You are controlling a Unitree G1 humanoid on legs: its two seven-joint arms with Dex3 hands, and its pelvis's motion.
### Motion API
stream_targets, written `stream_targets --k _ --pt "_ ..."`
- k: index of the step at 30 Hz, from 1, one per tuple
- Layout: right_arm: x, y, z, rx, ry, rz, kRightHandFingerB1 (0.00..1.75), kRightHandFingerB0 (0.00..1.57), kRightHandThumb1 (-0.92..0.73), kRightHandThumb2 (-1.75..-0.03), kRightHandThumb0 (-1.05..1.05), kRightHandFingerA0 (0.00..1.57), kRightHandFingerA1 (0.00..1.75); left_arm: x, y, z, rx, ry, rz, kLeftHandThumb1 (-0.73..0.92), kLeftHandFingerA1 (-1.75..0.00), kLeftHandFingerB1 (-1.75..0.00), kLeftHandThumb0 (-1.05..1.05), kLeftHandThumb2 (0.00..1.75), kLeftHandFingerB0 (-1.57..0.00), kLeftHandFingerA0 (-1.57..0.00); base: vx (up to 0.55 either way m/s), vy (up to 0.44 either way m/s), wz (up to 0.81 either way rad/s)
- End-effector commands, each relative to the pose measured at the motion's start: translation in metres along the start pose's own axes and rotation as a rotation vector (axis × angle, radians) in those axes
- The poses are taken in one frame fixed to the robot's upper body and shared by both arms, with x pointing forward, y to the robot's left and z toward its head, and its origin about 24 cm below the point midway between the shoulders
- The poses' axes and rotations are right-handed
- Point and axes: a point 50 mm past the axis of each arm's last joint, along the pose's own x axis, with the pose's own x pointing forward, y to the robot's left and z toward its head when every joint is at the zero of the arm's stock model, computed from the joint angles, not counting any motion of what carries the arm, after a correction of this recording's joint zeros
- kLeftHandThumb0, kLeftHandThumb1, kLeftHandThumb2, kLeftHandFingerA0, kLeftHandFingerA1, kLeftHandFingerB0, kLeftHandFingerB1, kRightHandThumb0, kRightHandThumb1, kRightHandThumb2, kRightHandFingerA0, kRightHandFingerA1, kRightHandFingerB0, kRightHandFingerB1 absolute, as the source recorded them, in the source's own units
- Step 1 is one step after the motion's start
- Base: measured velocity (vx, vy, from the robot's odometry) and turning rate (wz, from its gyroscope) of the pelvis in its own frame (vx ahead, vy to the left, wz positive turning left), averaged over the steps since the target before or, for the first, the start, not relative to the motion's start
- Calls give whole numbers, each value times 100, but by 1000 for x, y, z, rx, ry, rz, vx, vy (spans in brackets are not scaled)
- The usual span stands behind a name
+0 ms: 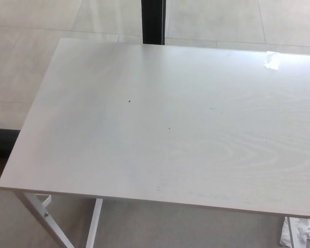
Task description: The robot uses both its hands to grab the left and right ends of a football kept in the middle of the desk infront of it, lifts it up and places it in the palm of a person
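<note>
None of the football shows in the head view, so its place, its long axis and the way it points cannot be told. The left hand and the right hand are likewise out of the picture, and whether their fingers are spread or closed cannot be told.

The desk (196, 134) takes up most of the frame. Its top is a pale, whitish board with a faint wood grain, the rings of the grain plainest toward the near right. The top runs off the picture on the right, while its left edge slants from the far corner down to the near left corner. A small dark speck (128, 101) sits left of the middle, and a second speck (169, 128) lies a little nearer and to its right. Near the far right edge, in a bright patch of glare, a small scrap of white tape (272, 60) lies on the board.

Under the near left corner a white metal leg (46, 219) slants down, with a white crossbar (94, 222) just beside it. Below the near right edge a crumpled white scrap (299, 232) lies on the floor.

Beyond the far edge a black upright post (153, 21) stands on the tiled floor (36, 31), whose large tiles are light and glossy. A dark strip (2, 138) runs along the floor at the left.
</note>
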Motion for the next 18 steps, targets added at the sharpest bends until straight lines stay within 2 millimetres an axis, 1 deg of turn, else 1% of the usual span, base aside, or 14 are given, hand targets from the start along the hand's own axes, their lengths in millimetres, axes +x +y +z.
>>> stream_targets --k 1,2,3,4,5,6,8,11,12,13,15,16,17,18 --pt "-2 -6 16 -147 -118 108 42 9 -58 -97 -83 20 51 -2 5 18 8 -57 -106 54 -64 -45 -81 91 -4 -5 0 0 0" --pt "-3 -5 16 -129 -121 115 30 19 -73 -64 -82 30 41 -2 5 19 9 -63 -106 41 -61 -53 -42 101 0 -10 0 0 0" --pt "-3 -5 15 -125 -115 114 29 20 -74 -63 -81 36 42 -3 6 18 -1 -70 -101 42 -61 -53 -42 102 0 -10 0 0 0" --pt "-3 -4 13 -124 -104 119 29 20 -73 -63 -79 37 43 -4 8 16 2 -66 -88 74 -74 -52 -73 62 -9 -11 0 0 0" --pt "-4 -6 11 -126 -103 120 29 20 -73 -63 -79 37 43 -5 9 14 3 -62 -88 74 -74 -52 -73 62 -9 -11 0 0 0" --pt "-4 -6 9 -134 -93 135 42 13 -60 -95 -82 25 51 -6 10 13 11 -70 -76 73 -78 -53 -73 61 -14 -19 0 0 0" --pt "-5 -5 8 -150 -80 160 42 11 -56 -93 -77 21 50 -6 12 12 41 -72 -46 72 -78 -51 -74 61 -19 -25 0 0 0" --pt "-3 -6 1 -159 -62 161 41 14 -58 -93 -83 38 54 -9 18 9 -40 -70 -27 71 -75 -54 -70 61 -15 -21 0 0 0" --pt "-4 -7 0 -165 -64 165 30 20 -70 -62 -76 34 45 -9 20 10 -45 -68 -24 72 -75 -55 -72 61 -16 -21 0 0 0" --pt "-6 -9 -1 -169 -68 170 42 12 -55 -92 -75 22 52 -10 22 10 -44 -69 -19 71 -77 -56 -72 61 -16 -24 0 0 0" --pt "-8 -11 -3 -166 -66 173 42 12 -55 -92 -75 22 52 -11 24 11 -48 -74 -19 71 -77 -56 -72 61 -16 -24 0 0 0" --pt "-10 -13 -3 -163 -64 179 42 13 -55 -91 -73 18 50 -11 25 11 -35 -78 -15 70 -76 -54 -74 61 -14 -28 0 0 0" --pt "-10 -13 -2 -125 -68 175 42 12 -55 -91 -73 22 51 -10 25 13 -23 -87 4 70 -72 -50 -72 61 -23 -38 0 0 0" --pt "-10 -13 -2 -125 -68 175 42 12 -55 -91 -73 22 51 -10 25 13 -23 -87 4 70 -72 -50 -72 61 -23 -38 0 0 0"
